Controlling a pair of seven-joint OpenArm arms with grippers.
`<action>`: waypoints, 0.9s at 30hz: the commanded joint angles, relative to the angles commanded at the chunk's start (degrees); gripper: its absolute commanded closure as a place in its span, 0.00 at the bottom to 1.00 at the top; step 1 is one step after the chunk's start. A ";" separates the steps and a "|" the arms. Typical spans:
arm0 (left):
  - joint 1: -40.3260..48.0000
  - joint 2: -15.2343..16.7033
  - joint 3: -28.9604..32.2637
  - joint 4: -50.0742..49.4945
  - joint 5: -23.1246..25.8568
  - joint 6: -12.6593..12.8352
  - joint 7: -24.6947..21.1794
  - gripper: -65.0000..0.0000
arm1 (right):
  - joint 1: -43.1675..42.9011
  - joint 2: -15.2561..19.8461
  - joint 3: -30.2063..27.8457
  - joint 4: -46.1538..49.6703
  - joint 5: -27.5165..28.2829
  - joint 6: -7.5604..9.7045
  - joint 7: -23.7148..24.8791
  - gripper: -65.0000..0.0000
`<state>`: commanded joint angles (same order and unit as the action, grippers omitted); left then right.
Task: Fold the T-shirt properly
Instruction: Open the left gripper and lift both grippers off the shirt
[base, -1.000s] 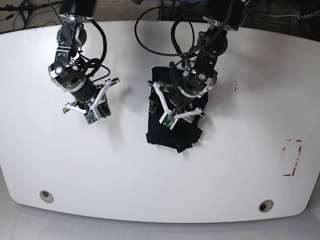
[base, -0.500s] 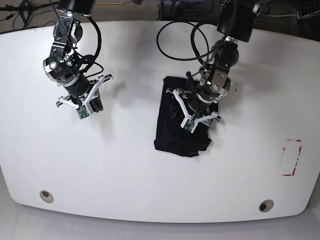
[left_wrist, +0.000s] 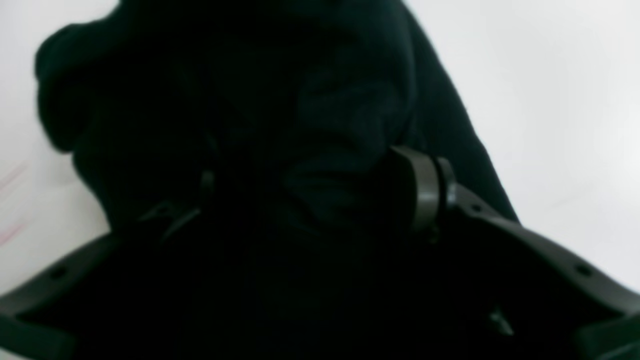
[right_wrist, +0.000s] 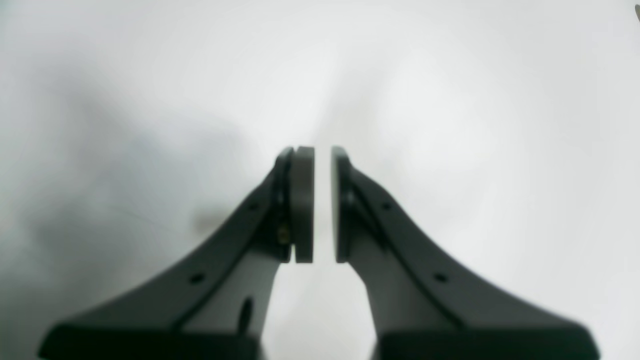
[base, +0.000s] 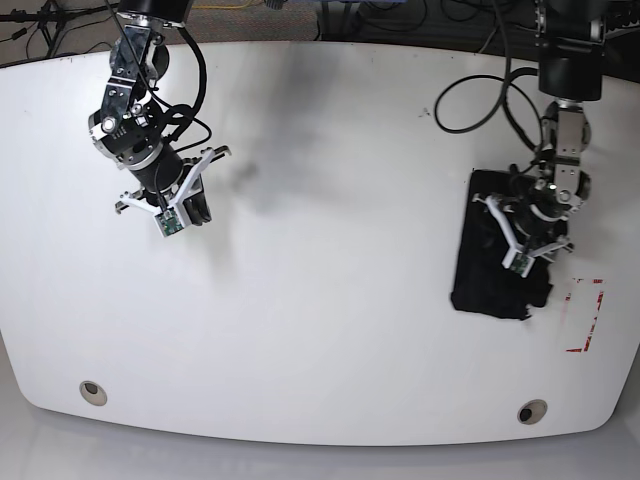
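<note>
The black T-shirt lies folded into a narrow bundle near the table's right side. In the left wrist view the T-shirt fills most of the frame. My left gripper sits on the bundle's right part. In its own view the left gripper has its jaws set apart with a thick bunch of cloth pinched between the pads. My right gripper hangs over bare table at the far left. In its own view the right gripper is empty, with only a thin gap between the pads.
A red tape marking lies on the white table just right of the shirt. Two round holes sit near the front edge. Cables hang from the arm at the back right.
My left gripper has dragged the folded shirt from the table's middle to the right side, next to the red marking. The right arm has barely moved.
</note>
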<state>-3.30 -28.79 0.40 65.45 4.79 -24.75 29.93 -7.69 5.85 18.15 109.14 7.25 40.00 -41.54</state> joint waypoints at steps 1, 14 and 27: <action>0.18 -0.88 -0.97 -0.26 0.00 -0.70 0.00 0.43 | -0.09 -0.09 -0.09 0.26 0.00 0.00 0.00 0.92; 2.11 -9.49 -11.08 -6.51 0.00 -9.67 -1.05 0.43 | -1.49 -2.73 -0.18 2.20 0.00 0.00 0.00 0.92; 3.34 -11.34 -18.90 4.31 0.00 -15.25 7.38 0.44 | -4.13 -4.40 -0.09 3.52 -0.35 0.00 0.18 0.92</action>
<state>0.04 -40.13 -18.51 69.76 4.79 -40.00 37.32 -11.82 1.45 18.07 112.66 6.90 40.00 -41.36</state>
